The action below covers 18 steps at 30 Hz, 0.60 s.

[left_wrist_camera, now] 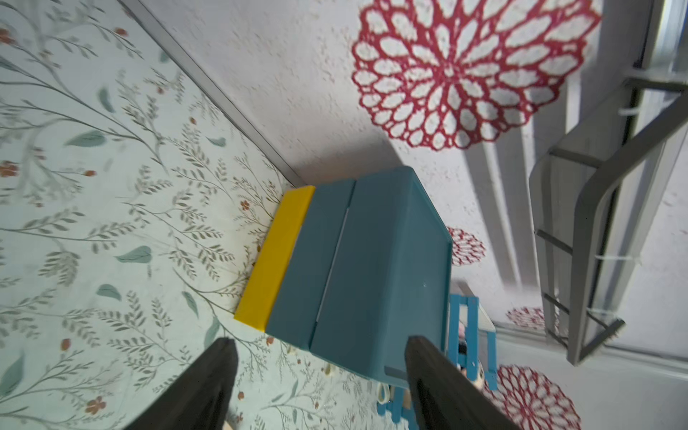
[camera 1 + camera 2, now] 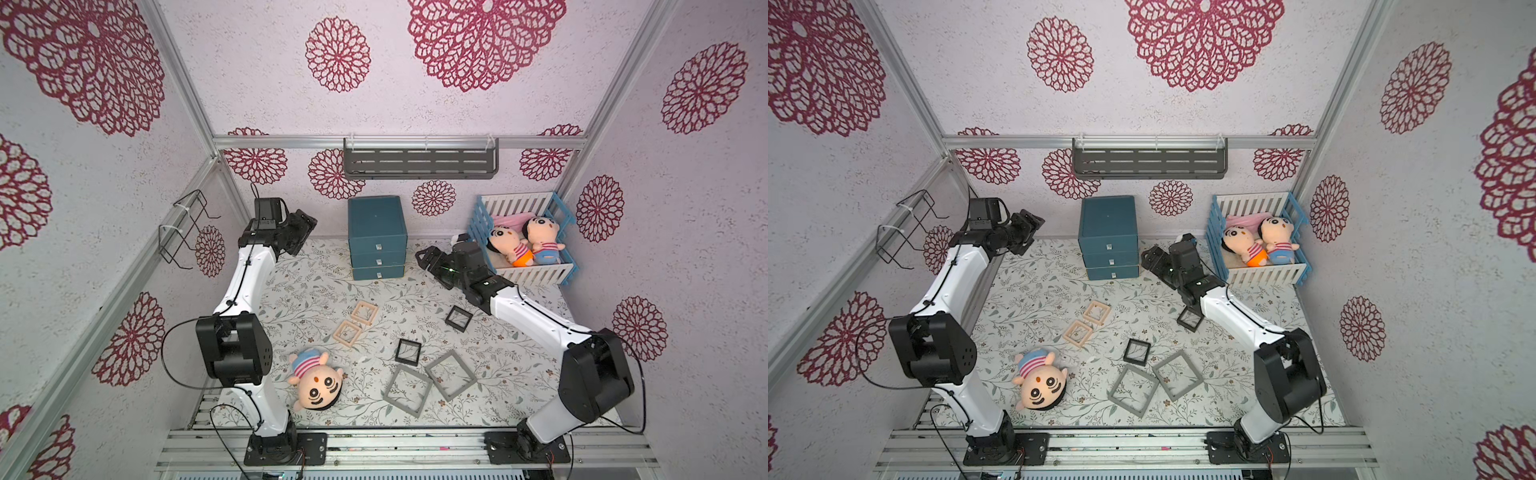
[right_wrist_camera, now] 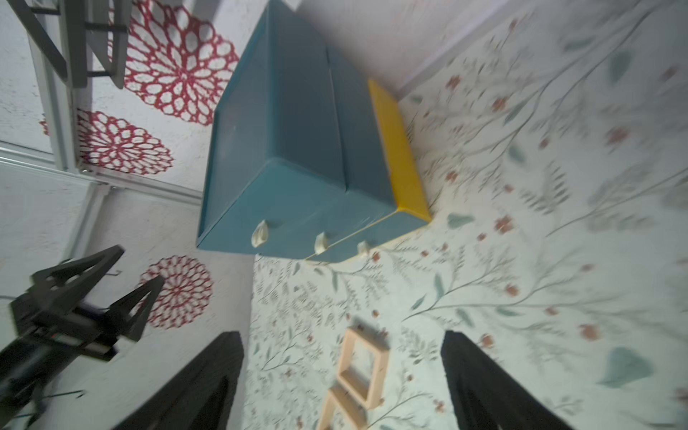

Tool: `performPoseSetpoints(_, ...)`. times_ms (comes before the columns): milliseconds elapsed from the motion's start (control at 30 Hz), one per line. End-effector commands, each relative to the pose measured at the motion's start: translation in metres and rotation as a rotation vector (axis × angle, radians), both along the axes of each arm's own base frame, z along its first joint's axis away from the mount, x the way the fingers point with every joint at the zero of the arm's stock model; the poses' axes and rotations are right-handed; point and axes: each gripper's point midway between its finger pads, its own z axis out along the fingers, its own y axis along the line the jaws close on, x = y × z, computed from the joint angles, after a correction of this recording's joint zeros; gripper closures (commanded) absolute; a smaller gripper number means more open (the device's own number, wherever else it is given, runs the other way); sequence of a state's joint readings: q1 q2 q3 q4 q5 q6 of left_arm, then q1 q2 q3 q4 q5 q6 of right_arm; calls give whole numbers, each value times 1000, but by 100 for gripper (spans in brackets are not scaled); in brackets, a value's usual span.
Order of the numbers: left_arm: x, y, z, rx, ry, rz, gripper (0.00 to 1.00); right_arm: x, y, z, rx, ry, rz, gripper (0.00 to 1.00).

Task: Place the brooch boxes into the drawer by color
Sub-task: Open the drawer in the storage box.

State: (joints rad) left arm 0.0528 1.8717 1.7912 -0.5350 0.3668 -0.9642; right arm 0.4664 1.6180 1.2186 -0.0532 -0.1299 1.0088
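Observation:
The dark teal drawer [image 2: 377, 237] stands at the back of the table, all three fronts shut; its lowest tier shows a yellow side [image 1: 273, 257] in the wrist views. Two beige brooch boxes [image 2: 365, 312] [image 2: 347, 333] lie touching mid-table. Two black ones [image 2: 459, 318] [image 2: 408, 352] and two larger grey ones [image 2: 407, 390] [image 2: 450, 374] lie to the right and front. My left gripper [image 2: 308, 225] hangs open left of the drawer, empty [image 1: 320, 340]. My right gripper [image 2: 424, 255] hangs open right of the drawer, empty [image 3: 340, 333].
A plush doll [image 2: 316, 382] lies near the table's front left. A blue-and-white crib [image 2: 536, 272] with two dolls stands at the back right. A grey shelf [image 2: 419, 162] hangs on the back wall above the drawer, and a wire rack [image 2: 187, 228] on the left wall.

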Motion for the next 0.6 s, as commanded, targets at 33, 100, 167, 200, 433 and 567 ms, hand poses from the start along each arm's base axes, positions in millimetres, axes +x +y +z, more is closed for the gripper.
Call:
performPoseSetpoints(33, 21, -42, 8, -122, -37, -170, 33, 1, 55, 46, 353, -44, 117, 20)
performPoseSetpoints(100, 31, -48, 0, -135, -31, -195, 37, 3, 70, 42, 418, -27, 128, 24)
performPoseSetpoints(167, 39, -54, -4, -143, -31, -215, 37, 6, 77, 36, 473, -5, 123, 27)
performPoseSetpoints(200, 42, -57, -7, -148, -31, -227, 38, 7, 81, 34, 508, 8, 120, 28)
performPoseSetpoints(433, 57, -79, -19, -148, -35, -299, 40, 20, 86, 23, 617, 46, 63, 34)
performPoseSetpoints(567, 59, -90, -27, -136, -19, -333, 41, 26, 87, 16, 657, 59, 41, 36)
